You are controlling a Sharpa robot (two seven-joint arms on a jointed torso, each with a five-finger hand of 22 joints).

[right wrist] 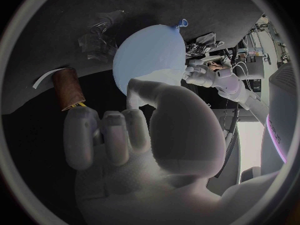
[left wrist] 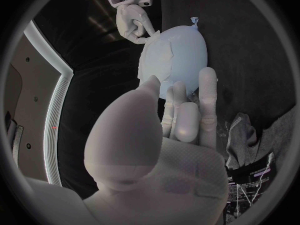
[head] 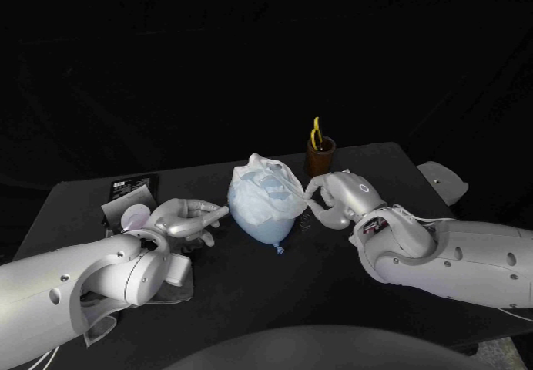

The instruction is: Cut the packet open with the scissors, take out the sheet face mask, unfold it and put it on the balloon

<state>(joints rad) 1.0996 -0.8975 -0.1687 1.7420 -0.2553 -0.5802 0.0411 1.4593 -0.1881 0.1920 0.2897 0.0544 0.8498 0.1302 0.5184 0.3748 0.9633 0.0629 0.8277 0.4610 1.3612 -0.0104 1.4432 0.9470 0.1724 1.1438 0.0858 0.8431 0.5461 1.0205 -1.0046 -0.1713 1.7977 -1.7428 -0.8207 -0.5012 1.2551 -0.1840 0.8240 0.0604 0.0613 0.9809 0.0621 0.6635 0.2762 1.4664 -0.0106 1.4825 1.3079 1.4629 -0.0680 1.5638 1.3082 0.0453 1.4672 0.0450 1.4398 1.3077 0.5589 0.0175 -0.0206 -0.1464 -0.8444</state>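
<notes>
The pale blue balloon [head: 262,217] lies in the middle of the table, knot toward me. The white sheet mask [head: 269,181] is draped over its far end. My left hand [head: 189,218] is at the balloon's left side, fingers stretched out and touching it, holding nothing. My right hand [head: 333,196] is at the balloon's right side and its fingertips pinch the mask's edge. The left wrist view shows the balloon [left wrist: 181,55], the mask [left wrist: 156,60] and the right hand [left wrist: 132,16] at the mask's rim. Yellow-handled scissors [head: 316,135] stand in a brown cup [head: 320,158] behind.
The cut packet [head: 125,193] and its dark printed pieces lie at the far left, behind my left hand. Clear film [head: 166,297] lies under my left forearm. A pale grey object [head: 444,181] sits at the table's right edge. The brown cup [right wrist: 67,89] stands close behind my right hand.
</notes>
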